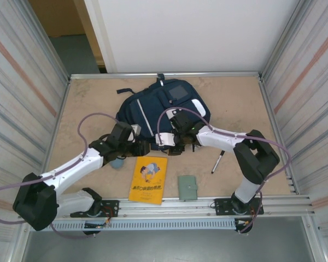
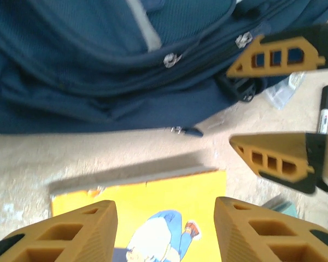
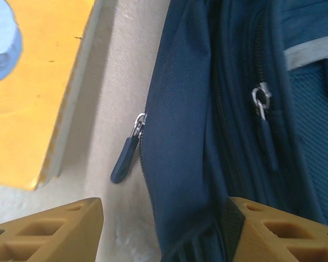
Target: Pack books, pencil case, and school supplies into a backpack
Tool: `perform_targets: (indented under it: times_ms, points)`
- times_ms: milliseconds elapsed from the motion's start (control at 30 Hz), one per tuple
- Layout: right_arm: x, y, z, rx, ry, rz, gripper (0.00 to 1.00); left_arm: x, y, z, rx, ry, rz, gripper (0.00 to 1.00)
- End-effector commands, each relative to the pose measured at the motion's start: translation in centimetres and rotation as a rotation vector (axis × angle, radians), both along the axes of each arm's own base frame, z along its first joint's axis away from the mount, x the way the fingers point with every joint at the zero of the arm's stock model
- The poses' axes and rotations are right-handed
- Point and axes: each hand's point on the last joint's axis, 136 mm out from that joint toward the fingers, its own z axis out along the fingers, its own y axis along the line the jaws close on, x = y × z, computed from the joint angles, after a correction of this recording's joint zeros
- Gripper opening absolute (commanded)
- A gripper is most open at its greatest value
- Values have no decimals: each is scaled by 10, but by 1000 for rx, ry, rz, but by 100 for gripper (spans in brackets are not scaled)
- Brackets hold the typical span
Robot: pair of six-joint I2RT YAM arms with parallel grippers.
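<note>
The navy backpack (image 1: pixel 164 106) lies flat at the table's middle back, its zips shut. Just in front of it the yellow book (image 1: pixel 148 179) lies face up. My left gripper (image 1: pixel 144 147) hovers open over the book's (image 2: pixel 169 191) far edge, nothing between its fingers (image 2: pixel 82 229). My right gripper (image 1: pixel 167 143) is open at the backpack's (image 3: pixel 208 109) near edge, the fabric rim lying against one finger (image 3: pixel 279 234); a zip pull (image 3: pixel 124 155) hangs beside it. The pencil case (image 1: pixel 117 162) peeks out under my left arm. The black marker (image 1: pixel 217 162) and grey-green booklet (image 1: pixel 188 187) lie nearer the front.
A clear packet (image 2: pixel 284 90) lies by the backpack's corner next to the marker (image 2: pixel 323 112). My right gripper (image 2: pixel 232 106) stands close beside my left one (image 2: pixel 164 229). Corrugated walls enclose the table (image 1: pixel 235 98); a metal rail (image 1: pixel 208 203) runs along the front.
</note>
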Motion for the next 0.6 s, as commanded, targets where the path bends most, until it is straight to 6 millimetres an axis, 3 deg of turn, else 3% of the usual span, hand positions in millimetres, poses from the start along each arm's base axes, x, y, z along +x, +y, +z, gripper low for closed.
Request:
perform_targets:
  times_ms: [0, 100, 233, 300, 433, 567]
  points:
    - [16, 10, -10, -41, -68, 21, 58, -10, -1, 7, -51, 21, -3, 51]
    - [30, 13, -17, -53, -108, -34, 50, -12, -1, 14, -64, 3, -19, 51]
    - [38, 21, -1, 5, -110, -95, 20, -14, 0, 18, -74, 1, -17, 51]
    - [37, 26, 10, 46, -101, -89, 12, -12, -3, 20, -97, -6, -17, 52]
    - [35, 39, 42, 166, -28, -91, 6, -6, -14, 26, -160, 3, -4, 58]
    - [33, 56, 56, 264, 49, -91, 0, 6, -23, 31, -218, -6, 21, 60]
